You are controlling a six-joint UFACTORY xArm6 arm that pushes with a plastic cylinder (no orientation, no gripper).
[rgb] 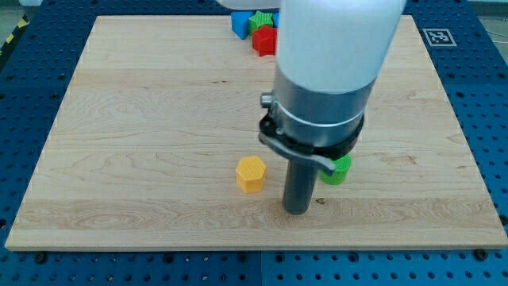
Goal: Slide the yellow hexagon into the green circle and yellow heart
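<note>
**Ana:** Camera view first. What do you see on the light wooden table (143, 119)?

**Ben:** A small yellow hexagon block (250, 174) sits near the view's bottom, a bit left of the middle. It stands flat on the wood.

**Ana:** Where is the rod?

**Ben:** The big white and grey arm comes down from the view's top. Its dark rod ends at my tip (296, 210), which is on the wood just to the view's right of the yellow hexagon. There is a small gap between them, so they do not touch.

**Ana:** And the green one?

**Ben:** A green round block (339, 170) peeks out on the view's right of the rod. The arm hides part of it. I cannot see a yellow heart; the arm may cover it.

**Ana:** Anything else?

**Ben:** At the view's top there is a little pile: a blue block (240, 24), a green block (259, 19) and a red block (264, 40), close together.

**Ana:** Are the jaws open or closed?

**Ben:** This arm has no jaws, only the rod, so nothing is being held.
</note>
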